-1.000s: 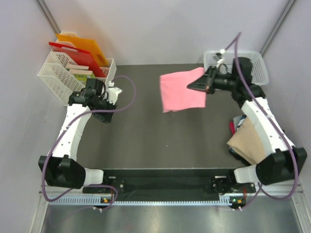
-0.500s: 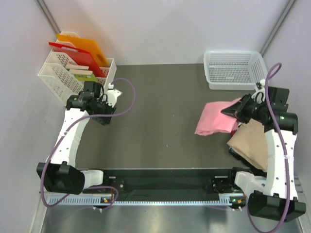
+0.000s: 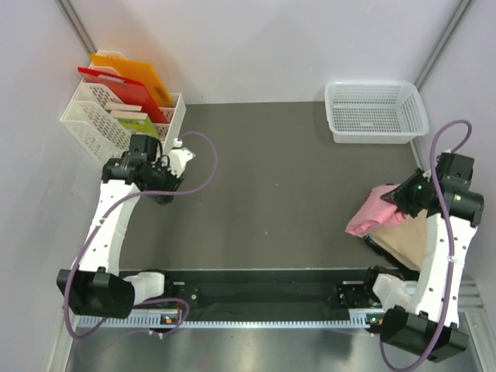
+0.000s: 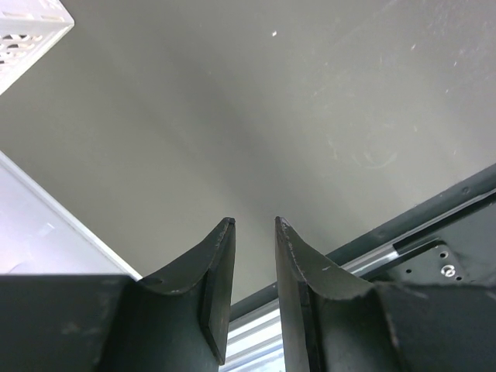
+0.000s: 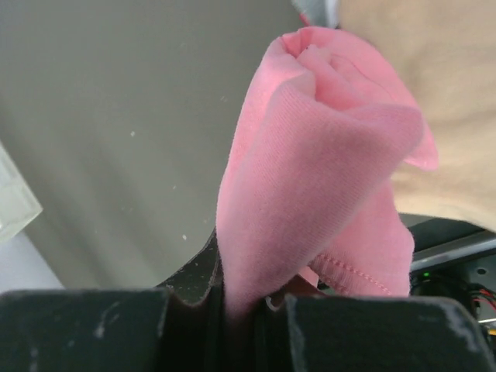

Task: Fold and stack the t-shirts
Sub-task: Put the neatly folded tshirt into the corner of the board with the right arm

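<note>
Item 1: pink t-shirt (image 3: 370,217), plain salmon knit, bunched into a loose wad with a stitched hem showing. It hangs at the bench's (image 3: 263,194) right edge, pinched in the right gripper (image 3: 399,198).

Item 2: tan t-shirt (image 3: 407,236), folded flat at the near right corner and partly under the pink one. A dark cloth edge beneath it is mostly hidden.

Item 3: left gripper (image 4: 254,225), jaws narrowly parted and holding nothing, near the left edge.

Item 4: white basket (image 3: 376,112) in the far right corner.

Item 5: white rack (image 3: 97,128) in the far left corner; it holds flat orange, red and green-yellow boards.
</note>
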Robot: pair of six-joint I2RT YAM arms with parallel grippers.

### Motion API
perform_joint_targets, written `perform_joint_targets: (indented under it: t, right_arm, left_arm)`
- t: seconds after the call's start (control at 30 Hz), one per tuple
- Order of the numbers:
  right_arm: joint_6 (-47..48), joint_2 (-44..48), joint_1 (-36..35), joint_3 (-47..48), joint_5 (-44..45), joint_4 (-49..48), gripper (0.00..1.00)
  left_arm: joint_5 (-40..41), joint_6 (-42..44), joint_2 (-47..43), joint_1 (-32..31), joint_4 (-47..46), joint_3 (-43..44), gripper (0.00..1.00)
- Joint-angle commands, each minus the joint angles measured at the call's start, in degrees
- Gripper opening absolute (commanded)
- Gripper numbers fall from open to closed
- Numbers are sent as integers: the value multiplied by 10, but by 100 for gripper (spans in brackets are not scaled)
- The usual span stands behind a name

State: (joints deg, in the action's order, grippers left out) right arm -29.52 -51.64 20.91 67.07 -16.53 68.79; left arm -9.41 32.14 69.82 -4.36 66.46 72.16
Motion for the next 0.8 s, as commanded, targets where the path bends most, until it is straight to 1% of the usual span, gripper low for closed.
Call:
perform_joint_targets:
  t: [0.0,0.1,0.23,0.33,0.37,0.43,0.47,0.53,0.6,0.67,0.77]
  right_arm:
    - [14,-47,29,73,55,-7,0]
    - [14,-71,51,104,80,8,0]
    - [9,-93,77,132,85,16,0]
    - [3,-108,95,164,79,25,0]
    - [1,-113,104,181,87,31,0]
    - [-6,-113,116,189,100,46,0]
    - [-6,-109,133,186,114,52,0]
    - [-7,-102,145,174,132,63,0]
    - [-12,-87,150,142,150,65,0]
    - [-17,-66,155,100,184,61,0]
    - [-32,-42,162,44,233,48,0]
  left_arm:
    - [-8,37,-28,10,0,-12,33]
    - [-5,51,-37,18,-2,-23,33]
    - [-6,64,-43,27,-5,-36,33]
    - [-12,64,-31,37,-19,-32,33]
    - [-19,62,-15,39,-26,-29,34]
    - [-32,46,11,68,-28,0,34]
    - [-52,39,42,78,-26,14,34]
    - [-75,24,73,110,-7,55,33]
    - [-107,23,110,136,21,77,33]
    - [-113,26,124,144,26,90,32]
    - [-115,45,115,156,26,82,33]
